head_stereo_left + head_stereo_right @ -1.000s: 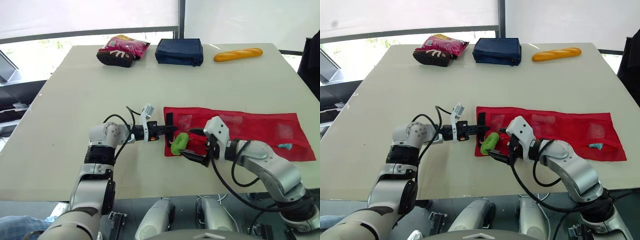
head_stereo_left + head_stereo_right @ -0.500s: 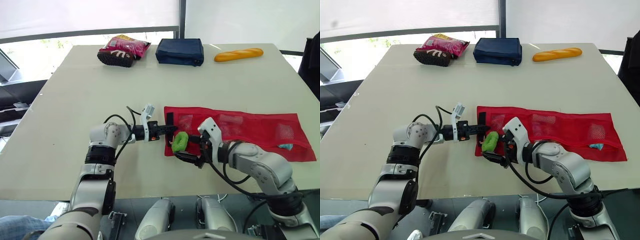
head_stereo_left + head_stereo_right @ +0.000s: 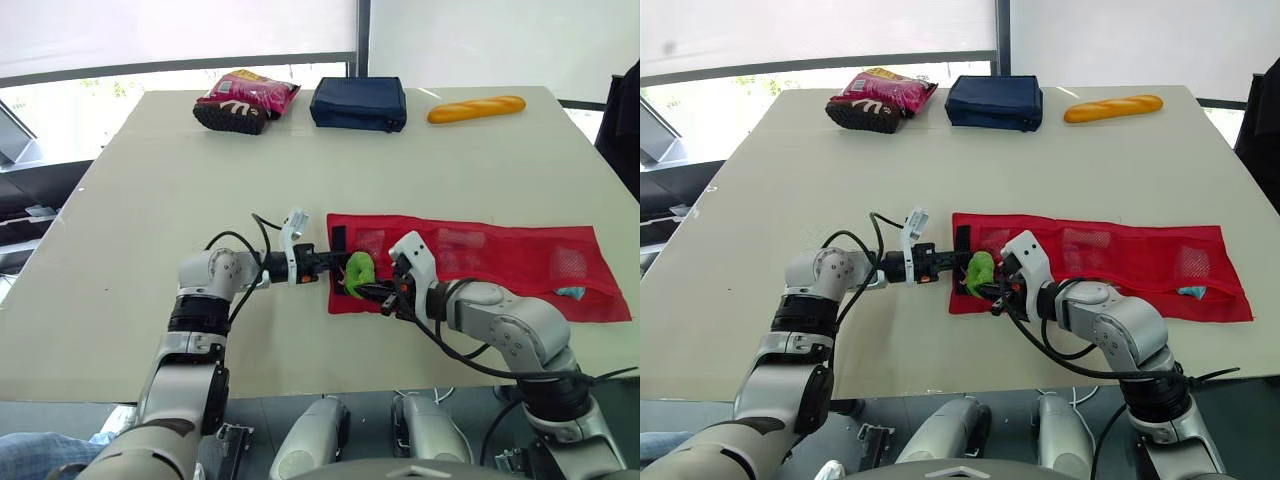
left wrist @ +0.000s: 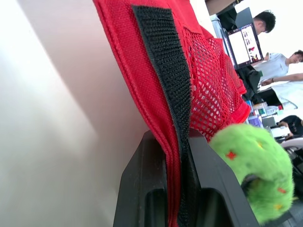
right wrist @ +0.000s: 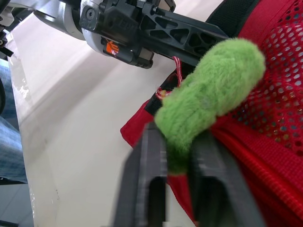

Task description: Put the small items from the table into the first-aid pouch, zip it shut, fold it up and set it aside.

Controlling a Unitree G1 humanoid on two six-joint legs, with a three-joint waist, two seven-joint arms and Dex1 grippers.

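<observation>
Two right fingers (image 5: pixel 142 189) clamping green toy (image 5: pixel 208 90), at pouch (image 3: pixel 500 255) edge

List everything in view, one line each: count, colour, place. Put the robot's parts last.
table: one, beige, under everything
first-aid pouch: one, red mesh, unfolded flat near the robot's edge
green fuzzy toy: one, green, at the pouch's left end
small teal item: one, teal, at the pouch's right end
snack bag: one, pink, far edge, left
navy bag: one, dark blue, far edge, middle
baguette: one, orange-yellow, far edge, right
people: at least three, in the background
left gripper: black, shut on the pouch's left edge
right gripper: black, shut on the toy
</observation>
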